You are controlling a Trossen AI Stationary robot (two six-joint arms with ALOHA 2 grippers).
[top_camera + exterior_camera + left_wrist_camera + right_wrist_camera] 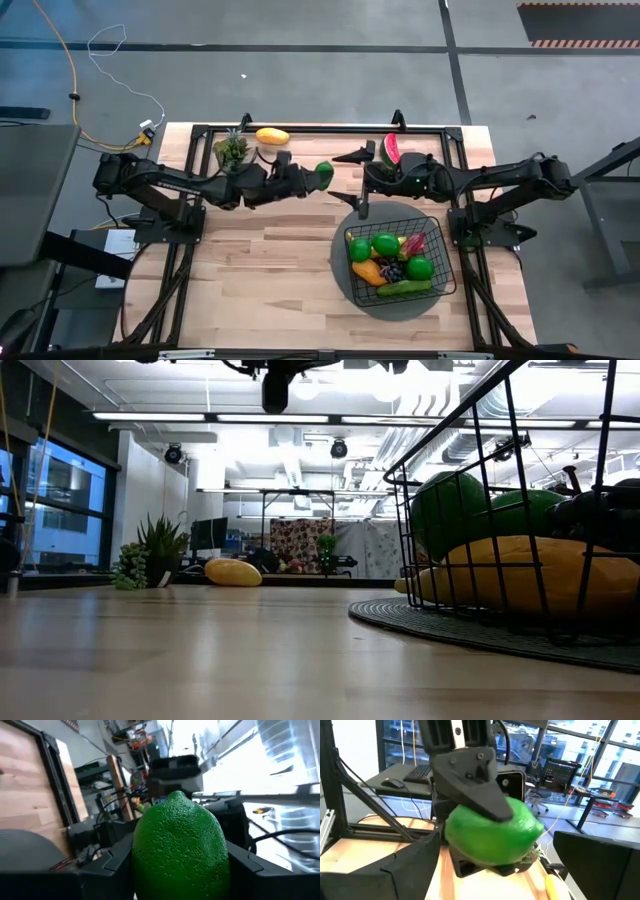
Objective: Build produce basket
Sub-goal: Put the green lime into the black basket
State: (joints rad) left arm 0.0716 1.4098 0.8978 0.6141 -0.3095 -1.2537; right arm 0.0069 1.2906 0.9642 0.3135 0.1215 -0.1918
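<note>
My left gripper point(316, 176) is shut on a green lime point(324, 173), held in the air over the middle of the table's far half. My right gripper point(354, 182) is open wide just to the lime's right, facing it, with its fingers point(395, 870) standing apart from the lime point(492, 832). The black wire basket point(440, 255) stands on a round grey mat point(345, 285) at the near right. It holds limes, an orange mango, dark grapes, a pink-red dragon fruit and a cucumber. My left gripper pinches the lime between its two fingers on two opposite sides point(142, 855). The fingers come level from the table's left. The lime is lifted clear of the table, and its free end point(176, 800) sticks out past the fingertips.
A watermelon slice point(392, 150) lies at the far edge behind my right gripper. A yellow-orange mango point(271, 135) and a leafy green piece point(231, 151) lie at the far left. Bare wood lies left of the mat, toward the near edge.
</note>
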